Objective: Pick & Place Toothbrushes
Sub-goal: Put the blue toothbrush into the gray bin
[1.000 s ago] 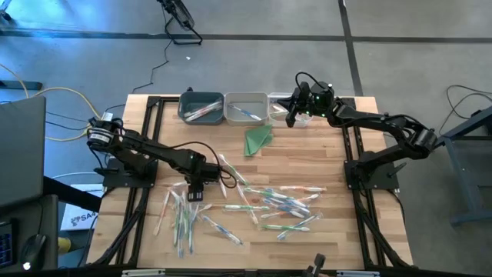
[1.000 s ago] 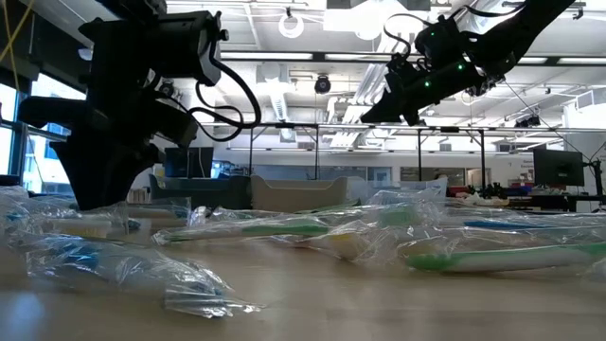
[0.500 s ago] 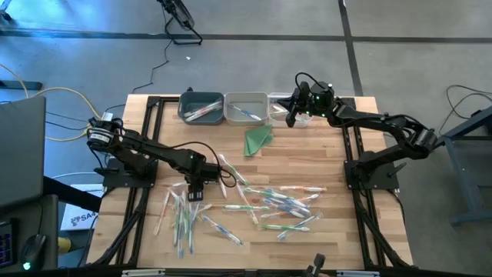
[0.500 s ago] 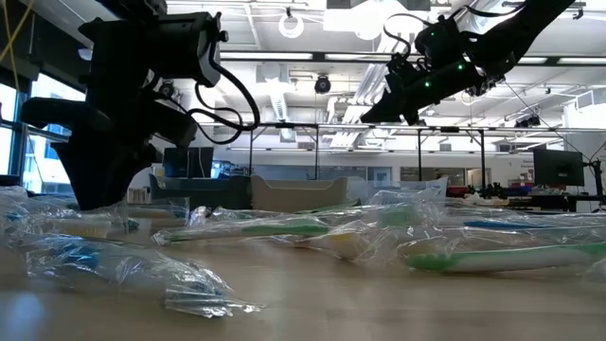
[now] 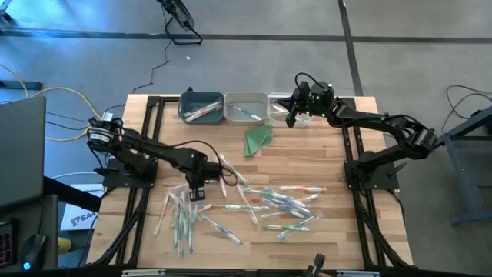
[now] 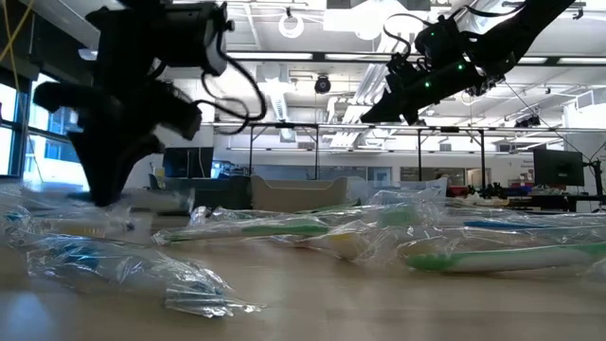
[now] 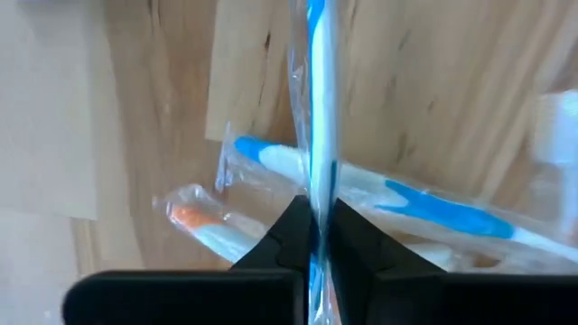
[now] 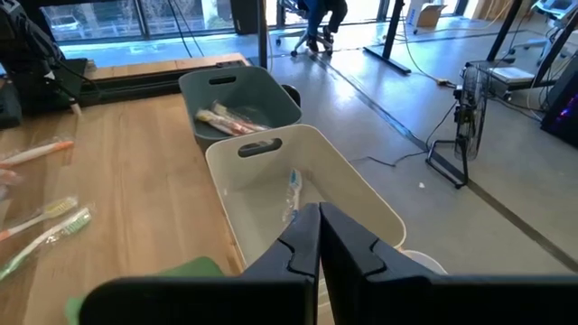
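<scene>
Left claw (image 5: 197,187) low over the tabletop (image 5: 330,154), at the left end of the scattered toothbrushes (image 5: 277,204). In the left wrist view its fingertips (image 7: 293,236) are pinched on a blue-and-white wrapped toothbrush (image 7: 318,108), which runs straight out between them. Under it lie another blue wrapped brush (image 7: 397,194) and an orange-tipped one (image 7: 203,221), both flat on the wood.

Loose pile of wrapped brushes spreads across the near half of the tabletop, from a bundle below the left claw to a cluster at centre right. The low view shows them in crinkled clear wrappers, green handles (image 6: 284,227) in front.

Green folded cloth (image 5: 258,138) sits mid-table, beyond the pile.

Three bins in a row along the far edge: dark grey bin (image 5: 201,108) on the left with a few brushes inside, pale bin (image 5: 247,108) in the middle with one blue brush, clear bin (image 5: 281,102) on the right.

Right claw (image 5: 293,117) held up in the air by the clear bin; in the right wrist view its fingers (image 8: 298,244) are pressed together with nothing between them.
</scene>
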`<state>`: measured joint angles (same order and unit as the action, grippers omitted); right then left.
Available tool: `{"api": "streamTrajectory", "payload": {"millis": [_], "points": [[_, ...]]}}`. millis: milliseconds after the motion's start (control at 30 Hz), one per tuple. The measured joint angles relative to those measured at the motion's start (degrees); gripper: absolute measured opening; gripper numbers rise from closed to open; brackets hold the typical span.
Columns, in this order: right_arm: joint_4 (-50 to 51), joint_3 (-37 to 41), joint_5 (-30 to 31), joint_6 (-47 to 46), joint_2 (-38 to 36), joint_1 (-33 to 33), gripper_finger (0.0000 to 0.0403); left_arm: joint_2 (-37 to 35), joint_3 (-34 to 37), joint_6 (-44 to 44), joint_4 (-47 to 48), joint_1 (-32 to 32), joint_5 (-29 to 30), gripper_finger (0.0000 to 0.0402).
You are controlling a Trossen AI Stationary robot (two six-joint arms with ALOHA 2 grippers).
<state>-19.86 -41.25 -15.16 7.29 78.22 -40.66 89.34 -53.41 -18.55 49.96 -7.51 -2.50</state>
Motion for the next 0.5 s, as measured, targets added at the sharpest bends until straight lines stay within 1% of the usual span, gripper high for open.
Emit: {"api": "streamTrajectory", "payload": {"millis": [100, 200, 400, 500], "points": [[0.0, 0.0, 0.0, 0.74, 0.0, 0.02, 0.0002, 0.0, -3.68, 0.07, 3.51, 0.0, 2.04, 0.003], [0.0, 0.0, 0.0, 1.31, 0.0, 0.0, 0.0002, 0.0, -7.97, 0.25, 8.18, 0.43, 5.27, 0.0035], [0.0, 0.0, -0.02, 1.68, 0.0, 0.0, 0.0002, 0.0, -15.8, 0.46, 18.29, 4.42, 9.18, 0.0015], [0.0, 0.0, -0.02, 1.68, 0.0, 0.01, 0.0002, 0.0, -18.01, 1.55, 20.0, 7.3, 10.18, 0.0013]]}}
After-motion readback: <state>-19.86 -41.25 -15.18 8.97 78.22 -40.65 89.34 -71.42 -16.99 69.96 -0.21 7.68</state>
